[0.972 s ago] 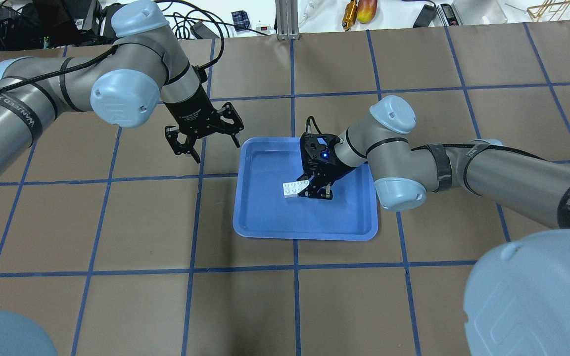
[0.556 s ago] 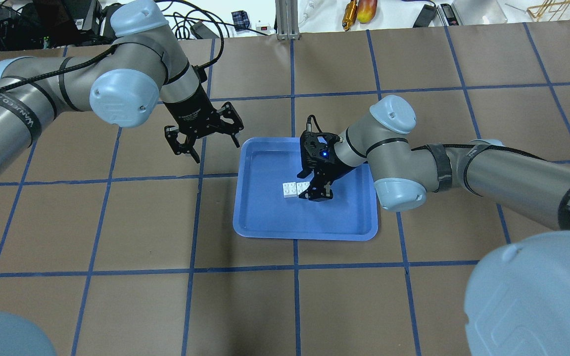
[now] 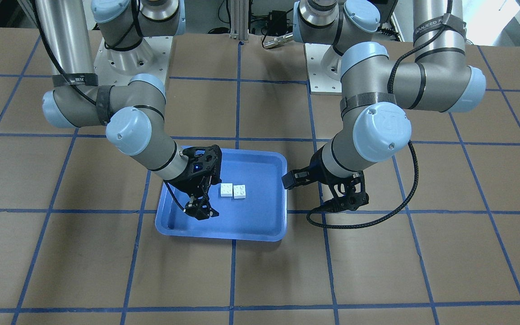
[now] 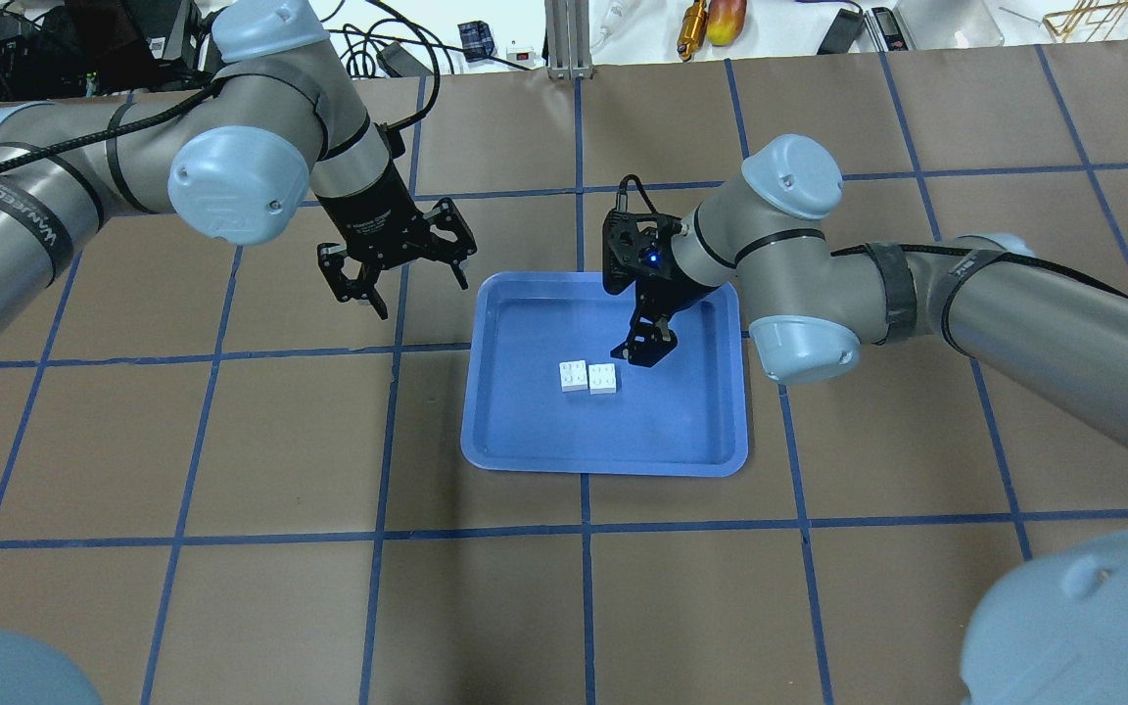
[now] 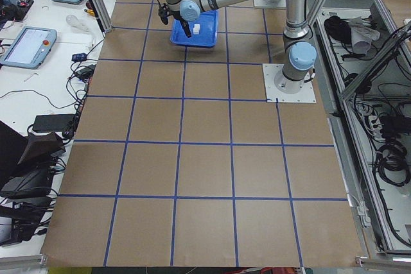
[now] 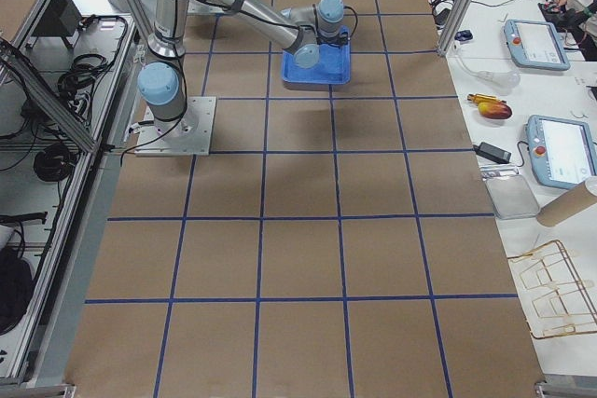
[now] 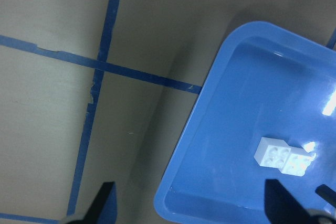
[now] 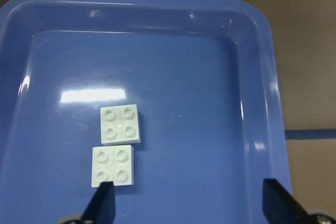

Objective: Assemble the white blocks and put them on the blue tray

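Two white blocks [image 4: 574,376] [image 4: 603,378] lie studs up, side by side, in the middle of the blue tray [image 4: 525,323]. I cannot tell whether they are joined. They also show in the front view [image 3: 226,190] [image 3: 240,191] on the tray [image 3: 224,228], in the right wrist view [image 8: 121,124] [image 8: 113,166] and in the left wrist view [image 7: 273,154]. My right gripper [image 4: 644,351] is open and empty, above the tray just beyond the blocks. My left gripper [image 4: 407,289] is open and empty, above the table off the tray's far left corner.
The table is brown paper with a blue tape grid [image 4: 584,529]. Tools and cables [image 4: 706,22] lie beyond its far edge. The left arm's black cable [image 3: 355,221] hangs in a loop at the left wrist, well above the table.
My right gripper has let go of the white blocks, opened and drawn back and up toward the tray's far side. The blocks now lie flat on the tray. The left arm shifted slightly.
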